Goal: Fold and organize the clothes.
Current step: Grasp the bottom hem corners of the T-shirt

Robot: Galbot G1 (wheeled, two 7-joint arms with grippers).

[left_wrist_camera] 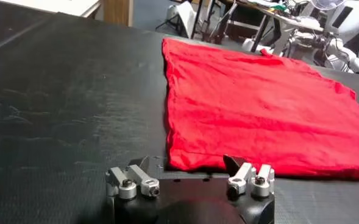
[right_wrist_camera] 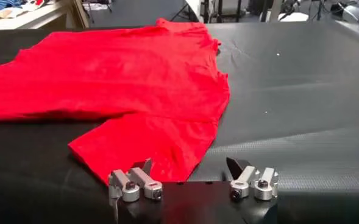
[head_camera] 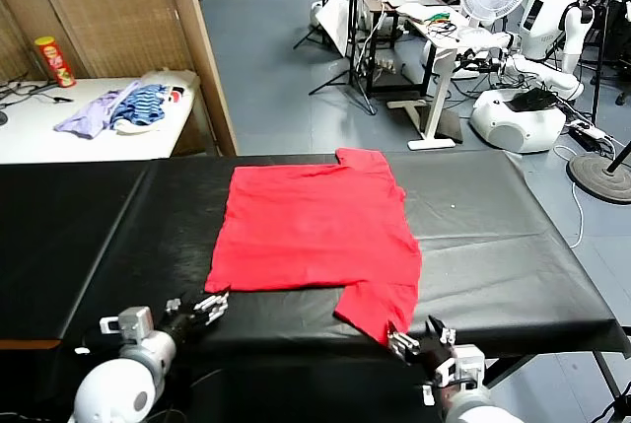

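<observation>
The black-covered bench (head_camera: 493, 246) carried the red T-shirt (head_camera: 315, 231), which lay spread flat near its middle with one sleeve reaching toward the near edge and the other toward the far edge. The left end effector (head_camera: 202, 310) hovered at the near edge just beside the shirt's bottom-hem corner, its jaws wide apart and holding nothing. The right end effector (head_camera: 419, 339) sat just at the near sleeve's tip, likewise spread open and empty.
</observation>
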